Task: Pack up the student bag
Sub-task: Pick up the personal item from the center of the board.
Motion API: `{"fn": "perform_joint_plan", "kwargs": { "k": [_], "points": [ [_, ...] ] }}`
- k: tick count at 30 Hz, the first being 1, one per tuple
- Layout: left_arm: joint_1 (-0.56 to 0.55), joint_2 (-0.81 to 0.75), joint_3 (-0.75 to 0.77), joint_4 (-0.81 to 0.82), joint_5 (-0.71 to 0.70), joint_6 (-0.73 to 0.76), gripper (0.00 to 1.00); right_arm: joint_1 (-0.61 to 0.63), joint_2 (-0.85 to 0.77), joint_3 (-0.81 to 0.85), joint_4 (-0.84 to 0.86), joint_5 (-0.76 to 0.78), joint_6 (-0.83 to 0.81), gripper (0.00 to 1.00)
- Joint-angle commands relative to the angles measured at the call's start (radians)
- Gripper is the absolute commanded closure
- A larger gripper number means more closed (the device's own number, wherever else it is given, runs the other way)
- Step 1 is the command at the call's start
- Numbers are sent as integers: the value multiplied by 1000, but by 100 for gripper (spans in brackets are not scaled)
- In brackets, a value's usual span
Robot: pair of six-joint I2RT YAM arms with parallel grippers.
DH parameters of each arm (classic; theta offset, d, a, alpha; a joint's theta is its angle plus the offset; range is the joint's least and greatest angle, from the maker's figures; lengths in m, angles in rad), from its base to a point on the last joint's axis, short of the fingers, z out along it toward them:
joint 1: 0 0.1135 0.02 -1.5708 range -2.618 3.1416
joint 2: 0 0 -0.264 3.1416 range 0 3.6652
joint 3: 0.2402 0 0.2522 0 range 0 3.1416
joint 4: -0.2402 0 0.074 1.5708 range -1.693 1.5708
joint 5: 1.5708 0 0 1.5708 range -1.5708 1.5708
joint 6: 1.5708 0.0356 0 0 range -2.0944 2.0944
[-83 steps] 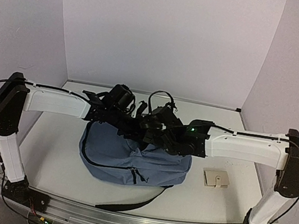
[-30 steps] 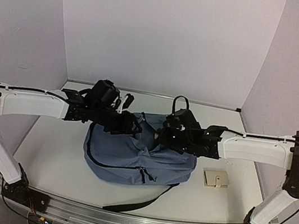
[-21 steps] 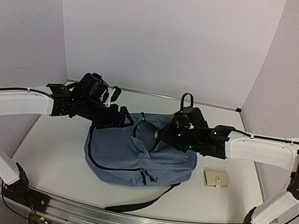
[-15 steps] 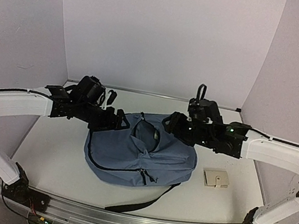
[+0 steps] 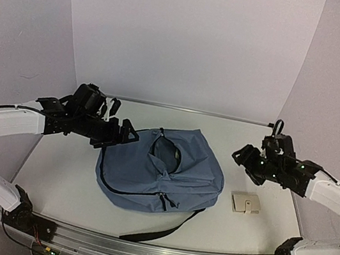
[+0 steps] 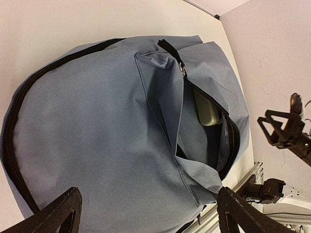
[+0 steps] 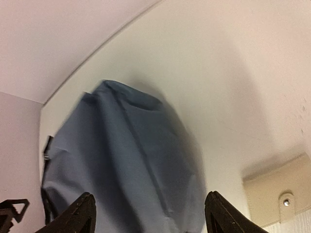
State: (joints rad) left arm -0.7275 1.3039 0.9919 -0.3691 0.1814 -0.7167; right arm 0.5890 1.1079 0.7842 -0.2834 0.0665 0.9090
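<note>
Student bag point(image 5: 160, 171): it lies flat on the table point(image 5: 52, 173), a little below the centre of the top view.
Bag opening: a zippered opening on its upper face gapes. The left wrist view shows dark lining inside and an olive-green object point(image 6: 206, 109).
Strap point(image 5: 153, 232): a black strap runs out from the bag's lower edge toward the bottom of the top view.
Left gripper point(image 5: 117, 135): it is left of centre in the top view, just beside the bag's upper left edge. Whether it touches the fabric cannot be told.
Left fingers: they are spread wide apart and grasp nothing. In the left wrist view the bag fills the frame beyond them.
Right gripper point(image 5: 248, 164): it is at the right side of the top view, well apart from the bag.
Right fingers: they are released, with a wide gap and nothing between them.
Beige case point(image 5: 245, 203): it is small, has a snap tab and lies on the table to the right of the bag, apart from it. In the top view it is below the right gripper.
Right wrist view: it is blurred. The bag is at lower left and the case at the lower right corner.
</note>
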Motion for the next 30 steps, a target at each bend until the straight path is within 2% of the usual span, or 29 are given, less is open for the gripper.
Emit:
{"fn": "perform_joint_plan", "kwargs": {
  "k": [1,5,8,12,16,30],
  "points": [
    [19,-35,-15,-30,0,-22,3,-150,-44,-149,-15,-135,33,22],
    [29,-47,-12,-40,-4,-30,2,-283,-101,-268,-5,-202,82,20],
    [34,-62,-19,-30,-5,-34,1,-325,-142,-344,-5,-205,164,24],
    [42,-68,-31,-28,0,-43,0,-336,-173,-408,1,-180,270,30],
    [47,-66,-37,-33,11,-42,0,-342,-164,-435,4,-162,305,36],
    [65,-71,-43,-40,16,-27,0,-342,-104,-430,11,-131,401,39]
  ]
}}
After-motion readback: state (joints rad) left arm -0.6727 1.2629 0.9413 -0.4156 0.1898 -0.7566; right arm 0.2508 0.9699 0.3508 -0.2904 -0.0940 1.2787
